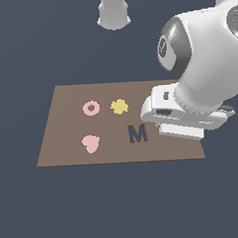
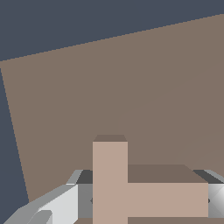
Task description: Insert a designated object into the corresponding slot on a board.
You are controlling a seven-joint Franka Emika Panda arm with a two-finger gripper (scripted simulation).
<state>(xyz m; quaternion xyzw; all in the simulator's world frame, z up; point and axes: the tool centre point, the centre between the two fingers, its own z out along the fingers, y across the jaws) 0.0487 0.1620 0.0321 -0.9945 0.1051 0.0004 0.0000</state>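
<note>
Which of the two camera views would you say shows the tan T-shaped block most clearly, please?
The wrist view shows it best: the tan T-shaped block fills the foreground between the grey fingers of the gripper, above the brown board. In the exterior view the block cannot be seen; the arm's wrist and hand cover that part of the board.

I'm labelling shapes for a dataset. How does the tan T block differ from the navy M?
The tan T block is pale beige; the navy M is dark blue. The T block sits between the gripper fingers, whereas the M is an empty slot in the board, away from the gripper. Both are letter shapes.
</note>
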